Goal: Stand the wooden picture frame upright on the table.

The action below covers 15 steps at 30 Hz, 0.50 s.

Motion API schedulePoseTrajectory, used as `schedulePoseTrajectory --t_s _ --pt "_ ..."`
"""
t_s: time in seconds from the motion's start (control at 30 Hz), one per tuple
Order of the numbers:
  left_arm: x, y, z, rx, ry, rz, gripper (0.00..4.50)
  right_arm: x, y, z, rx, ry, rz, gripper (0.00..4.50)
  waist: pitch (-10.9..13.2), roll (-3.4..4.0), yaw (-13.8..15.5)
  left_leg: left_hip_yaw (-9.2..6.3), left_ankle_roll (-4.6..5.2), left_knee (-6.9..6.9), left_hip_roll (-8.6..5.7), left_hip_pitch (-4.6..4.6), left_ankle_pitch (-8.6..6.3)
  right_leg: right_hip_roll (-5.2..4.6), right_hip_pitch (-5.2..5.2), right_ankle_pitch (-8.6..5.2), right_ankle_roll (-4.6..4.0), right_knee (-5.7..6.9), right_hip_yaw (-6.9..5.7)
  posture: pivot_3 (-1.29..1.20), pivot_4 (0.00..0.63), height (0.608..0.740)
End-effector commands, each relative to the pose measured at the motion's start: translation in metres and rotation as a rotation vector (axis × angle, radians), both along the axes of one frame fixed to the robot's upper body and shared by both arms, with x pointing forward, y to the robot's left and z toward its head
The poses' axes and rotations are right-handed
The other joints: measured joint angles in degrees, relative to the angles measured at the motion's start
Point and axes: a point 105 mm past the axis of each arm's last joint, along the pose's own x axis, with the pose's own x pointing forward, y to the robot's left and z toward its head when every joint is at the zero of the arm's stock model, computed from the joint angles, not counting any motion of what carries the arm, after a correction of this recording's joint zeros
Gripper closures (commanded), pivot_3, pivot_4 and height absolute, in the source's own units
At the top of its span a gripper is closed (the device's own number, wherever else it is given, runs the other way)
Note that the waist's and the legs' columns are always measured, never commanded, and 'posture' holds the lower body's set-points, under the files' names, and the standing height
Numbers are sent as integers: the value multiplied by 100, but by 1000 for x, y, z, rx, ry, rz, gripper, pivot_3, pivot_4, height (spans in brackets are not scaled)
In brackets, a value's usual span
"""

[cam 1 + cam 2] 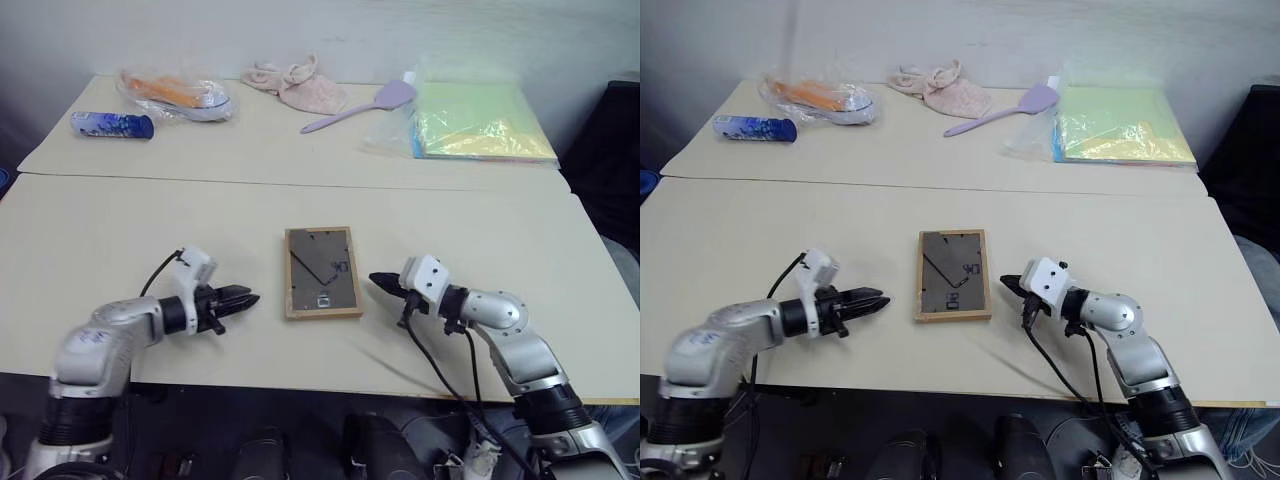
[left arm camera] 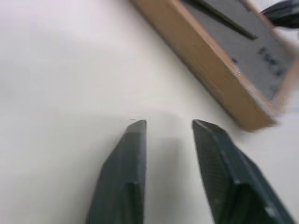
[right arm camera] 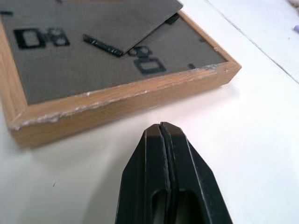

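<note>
Wooden picture frame lies flat, grey back up, on the tabletop, between the two tools; left tool fingers spread, just beside its left edge, not touching; right tool pressed together, empty, near its right edge

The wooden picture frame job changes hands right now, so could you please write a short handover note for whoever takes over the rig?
Left gripper: open, empty, low over the table, short of the frame's left edge.
Right gripper: shut, empty, its tip close to the frame's right edge, not touching.
The wooden picture frame lies flat near the middle of the table between the two grippers, its dark back panel up, with the stand flap on that panel.
Done: nothing yet; the frame is not gripped or raised.
Left: take hold of the frame, tip it up and stand it upright on the table.
</note>
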Motion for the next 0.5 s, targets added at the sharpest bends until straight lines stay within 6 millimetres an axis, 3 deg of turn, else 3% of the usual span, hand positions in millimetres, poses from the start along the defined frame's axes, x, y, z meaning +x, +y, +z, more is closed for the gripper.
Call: schedulePoseTrajectory --t_s 0.03,0.17,0.5 --pt "-3 -7 11 -103 235 23 1799 -3 6 8 -3 -18 44 4500 0 0 28 -5 2 1 -4 -2 1 -1 3 0 0 0 -1 0 150 740" --pt "10 -25 6 -140 334 8 525 -6 16 3 -17 -6 77 4500 -1 -2 15 -10 4 3 -8 -2 2 -1 5 1 2 -2 -1 0 150 740" --pt "11 -65 -7 -120 461 -83 525 -13 29 2 -43 -6 121 4500 -2 -2 39 -12 -5 7 -10 7 5 -4 12 1 3 1 0 0 150 740"
